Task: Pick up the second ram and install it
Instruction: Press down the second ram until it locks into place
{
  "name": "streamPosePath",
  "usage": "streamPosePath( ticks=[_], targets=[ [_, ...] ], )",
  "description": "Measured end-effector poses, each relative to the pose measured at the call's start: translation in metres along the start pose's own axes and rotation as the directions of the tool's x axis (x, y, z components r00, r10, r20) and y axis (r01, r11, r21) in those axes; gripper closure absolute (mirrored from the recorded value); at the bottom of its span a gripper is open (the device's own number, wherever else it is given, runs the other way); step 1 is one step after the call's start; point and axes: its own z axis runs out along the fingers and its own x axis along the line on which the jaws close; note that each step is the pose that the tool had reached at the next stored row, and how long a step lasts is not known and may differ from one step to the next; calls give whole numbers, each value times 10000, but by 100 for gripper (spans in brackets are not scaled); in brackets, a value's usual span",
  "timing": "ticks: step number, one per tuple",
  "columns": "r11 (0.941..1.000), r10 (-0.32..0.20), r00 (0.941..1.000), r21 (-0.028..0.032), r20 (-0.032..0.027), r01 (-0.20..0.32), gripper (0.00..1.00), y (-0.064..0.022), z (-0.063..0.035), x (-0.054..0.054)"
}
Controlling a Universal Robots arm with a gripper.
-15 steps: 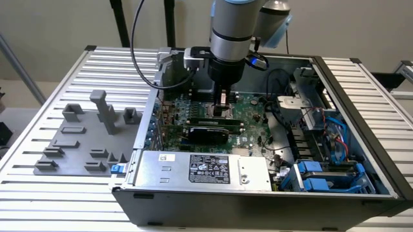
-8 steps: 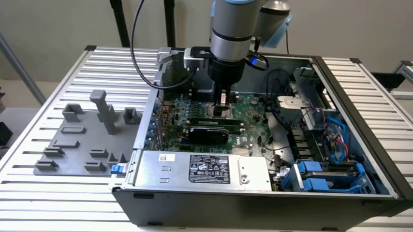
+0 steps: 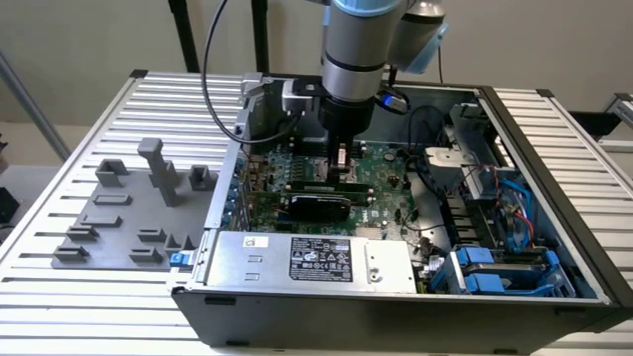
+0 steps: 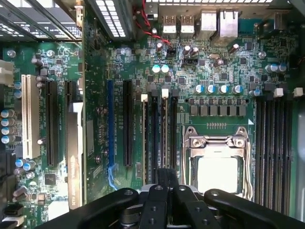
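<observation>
Here, the second ram [image 3: 314, 185] is sitting low inside the open computer case [image 3: 514, 126], just above the motherboard [image 3: 381, 167], roughly in the middle of the board. Its long axis is running level, from the exterior view's left to the exterior view's right. It is standing on its long edge, with its flat green face and row of dark chips turning toward the near side. A black block [image 3: 316, 205] is lying just near of it and parallel to it.

A large white-and-black label [image 3: 322, 259] is showing on the metal power supply [image 3: 390, 267] at the near wall, with a small white sticker [image 3: 255, 242] beside it. Print is covering both, but none of it is reading clearly. In the wrist view, white lettering is running along the long slots [image 4: 127, 124] of the board, equally unreadable.

The gripper [image 3: 342, 172] is pointing straight down from the arm [image 3: 356, 52] and meeting the stick from above, slightly toward the exterior view's right of its middle. It is looking narrow, pinching the stick's upper edge. In the wrist view the gripper [image 4: 169, 202] is hanging over the memory slots [image 4: 159, 133], beside the bare processor socket [image 4: 217, 164].

The grey fixture tray [image 3: 118, 222] is lying well apart, outside the case on the exterior view's left.
</observation>
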Motion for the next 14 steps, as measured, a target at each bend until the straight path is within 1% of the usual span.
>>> streamPosePath(
  ticks=[4, 6, 8, 10, 11, 12, 14],
  targets=[
    [10000, 1, 10000, 0, 1, -1, 100, -10, 60, 0],
    [10000, 0, 10000, -7, -18, 0, 100, -10, 90, 3],
    [10000, 0, 10000, -6, -12, 0, 100, -11, 123, 3],
    [10000, 0, 10000, -2, -6, 0, 100, -12, 132, 3],
    [10000, 0, 10000, -1, 1, 0, 100, -11, 116, 3],
    [10000, 0, 10000, 10, 26, 0, 100, -12, 84, -1],
    [10000, 1, 10000, 2, 15, -1, 100, -9, -9, -1]
  ],
)
